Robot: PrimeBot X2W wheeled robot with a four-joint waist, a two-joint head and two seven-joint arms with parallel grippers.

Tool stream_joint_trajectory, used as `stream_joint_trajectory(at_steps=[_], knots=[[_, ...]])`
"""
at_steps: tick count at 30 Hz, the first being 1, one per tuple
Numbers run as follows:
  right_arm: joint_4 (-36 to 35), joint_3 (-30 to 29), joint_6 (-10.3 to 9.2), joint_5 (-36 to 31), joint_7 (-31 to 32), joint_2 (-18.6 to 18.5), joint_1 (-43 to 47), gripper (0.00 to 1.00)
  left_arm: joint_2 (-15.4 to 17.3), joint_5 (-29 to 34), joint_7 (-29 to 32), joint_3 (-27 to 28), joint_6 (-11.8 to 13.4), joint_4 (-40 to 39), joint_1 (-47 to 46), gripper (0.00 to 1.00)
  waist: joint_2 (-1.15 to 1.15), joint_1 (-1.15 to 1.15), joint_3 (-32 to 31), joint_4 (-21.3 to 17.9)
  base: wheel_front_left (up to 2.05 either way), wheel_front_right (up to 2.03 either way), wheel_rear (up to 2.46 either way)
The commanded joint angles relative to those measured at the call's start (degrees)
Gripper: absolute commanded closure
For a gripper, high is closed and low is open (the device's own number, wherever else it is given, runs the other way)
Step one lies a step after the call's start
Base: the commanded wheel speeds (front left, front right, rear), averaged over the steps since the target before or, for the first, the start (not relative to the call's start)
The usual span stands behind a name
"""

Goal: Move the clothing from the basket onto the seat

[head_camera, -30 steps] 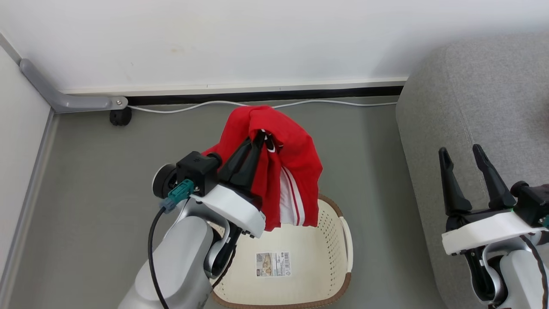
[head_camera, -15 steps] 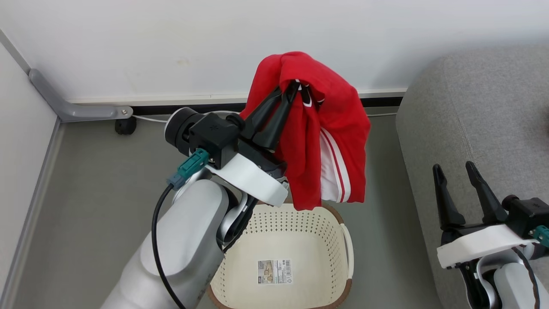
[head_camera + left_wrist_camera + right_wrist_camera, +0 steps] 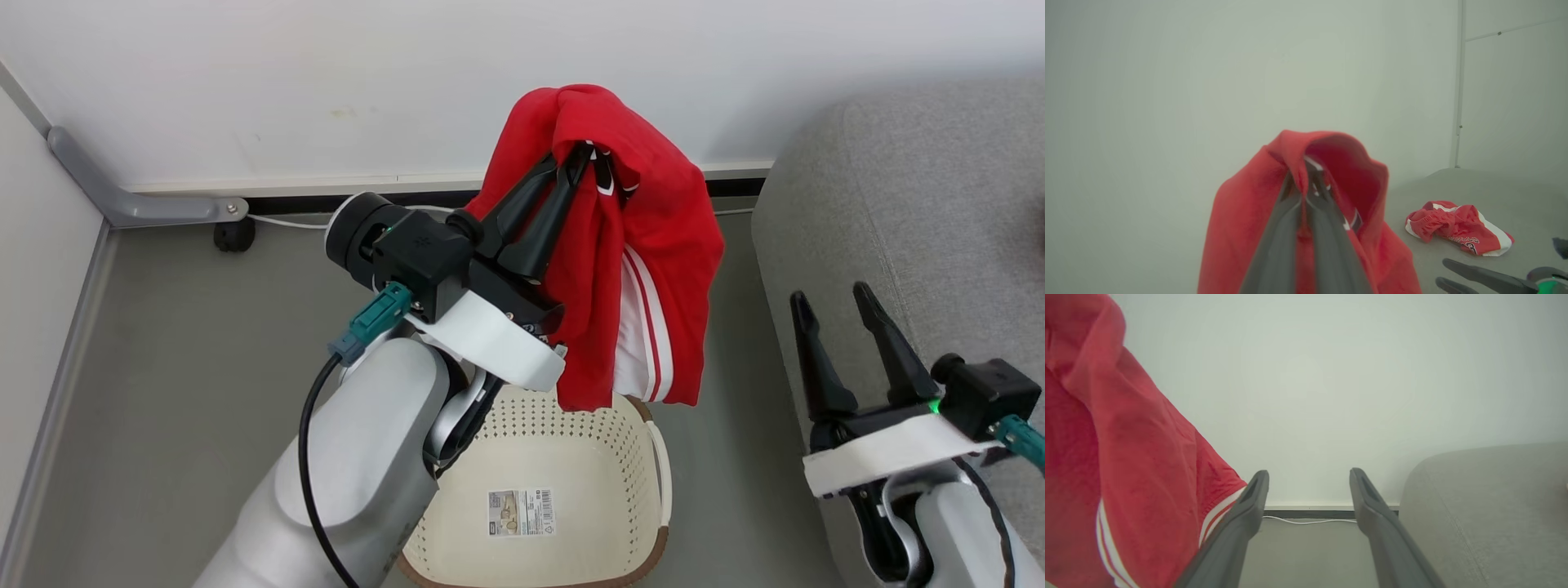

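My left gripper [image 3: 584, 155] is shut on a bright red piece of clothing [image 3: 653, 245] with white side stripes. The garment hangs in the air above the far rim of the basket [image 3: 657, 465], a cream perforated tub with a paper label on its floor and nothing else inside. In the left wrist view the left gripper [image 3: 1304, 179] pinches a fold of that clothing [image 3: 1237, 228]. A second red garment [image 3: 1457, 226] lies on the grey seat [image 3: 1494, 192]. My right gripper [image 3: 829, 296] stands open over the left edge of the seat [image 3: 914, 188], and the right gripper [image 3: 1309, 473] is empty.
A white wall with a dark baseboard runs behind the basket, and a white cable [image 3: 286, 222] lies along it. At the back left stand a grey metal bracket [image 3: 139, 204] and a black caster [image 3: 233, 237]. Grey floor [image 3: 180, 343] lies left of the basket.
My left arm has lifted the red garment up from the basket and carried it to the right, towards the seat. The right gripper has stayed open and drifted slightly left in the view.
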Motion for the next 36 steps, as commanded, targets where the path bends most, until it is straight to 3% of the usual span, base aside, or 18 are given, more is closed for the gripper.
stream_joint_trajectory(at_steps=[1,12,20,30,32,33,36], knots=[[-3.8,2.7,0.16,1.3,-0.3,-0.2,-2.7,0.0,0.6,-0.5,-0.1,1.7,0.6,-1.7,-2.6,1.0,0.0,0.0,0.3,0.0,0.0,0.0,0.0],[-13.1,14.3,0.16,5.5,-0.3,-3.6,-6.6,0.0,0.6,-1.2,-0.3,0.9,1.1,-1.8,-3.0,1.0,0.0,0.0,1.0,0.4,0.0,0.0,0.0],[-5.5,21.7,0.16,3.7,-0.3,-5.3,-11.0,0.0,0.6,-2.5,-0.4,-1.8,1.5,-2.6,-3.6,1.0,0.0,0.0,1.2,1.7,0.0,0.0,0.0],[4.6,27.4,0.16,2.3,-0.3,-3.3,-18.9,0.0,0.6,-4.7,-0.4,-5.5,2.1,-4.0,-4.0,1.0,0.0,0.0,1.7,4.2,0.0,0.0,0.0],[5.7,27.6,0.16,2.6,-0.3,-2.7,-19.8,0.62,0.6,-4.9,-0.4,-5.9,2.3,-3.9,-3.9,1.0,0.0,0.0,1.8,4.4,0.0,0.0,0.0],[6.0,27.6,0.16,2.7,-0.3,-2.5,-20.1,1.0,0.6,-5.0,-0.4,-6.0,2.4,-3.9,-3.9,1.0,0.0,0.0,1.9,4.5,0.0,0.0,0.0],[6.0,27.1,0.16,3.5,-0.3,-2.1,-20.5,1.0,0.6,-5.3,-0.4,-6.3,2.7,-3.6,-3.8,1.0,0.0,0.0,2.1,4.4,0.0,0.0,0.0]])
